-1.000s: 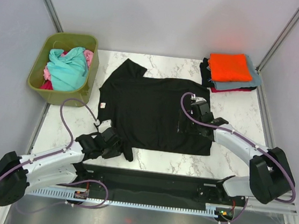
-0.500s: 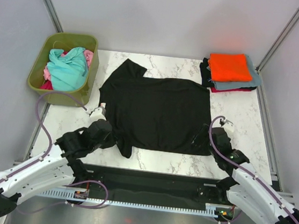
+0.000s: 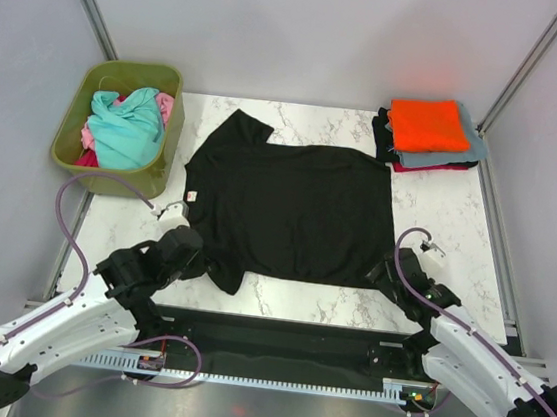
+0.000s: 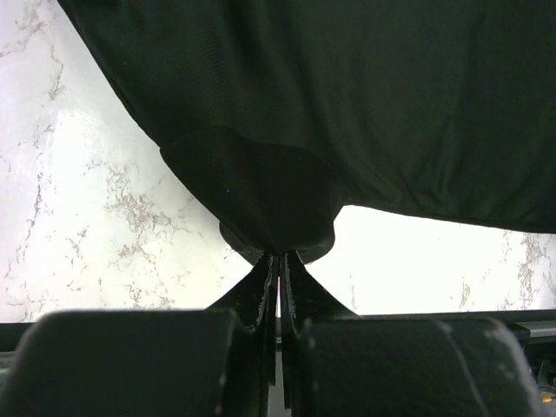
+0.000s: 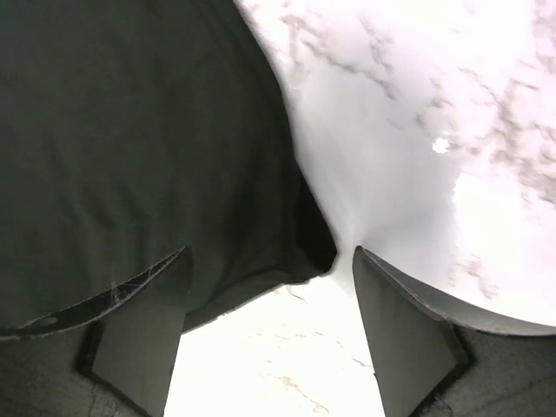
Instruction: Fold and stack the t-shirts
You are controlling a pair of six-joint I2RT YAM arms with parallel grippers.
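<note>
A large black t-shirt (image 3: 294, 208) lies spread flat on the marble table, with a small white tag (image 3: 192, 197) at its left edge. My left gripper (image 3: 213, 273) is shut on the shirt's near-left sleeve (image 4: 261, 195), pinched at the fingertips. My right gripper (image 3: 380, 272) is open at the shirt's near-right corner (image 5: 313, 252), which lies between its fingers. Folded shirts (image 3: 428, 133) are stacked at the back right, orange on top of grey-blue, black and magenta. Teal, pink and red shirts (image 3: 125, 126) lie crumpled in the tub.
An olive-green plastic tub (image 3: 73, 115) stands at the back left beside the table. The black rail (image 3: 283, 345) of the arm bases runs along the near edge. Metal frame posts (image 3: 521, 65) rise at the back corners.
My right arm drew back from the shirt's right middle to its near-right corner. My left gripper stayed at the near-left sleeve, and its arm shifted a little.
</note>
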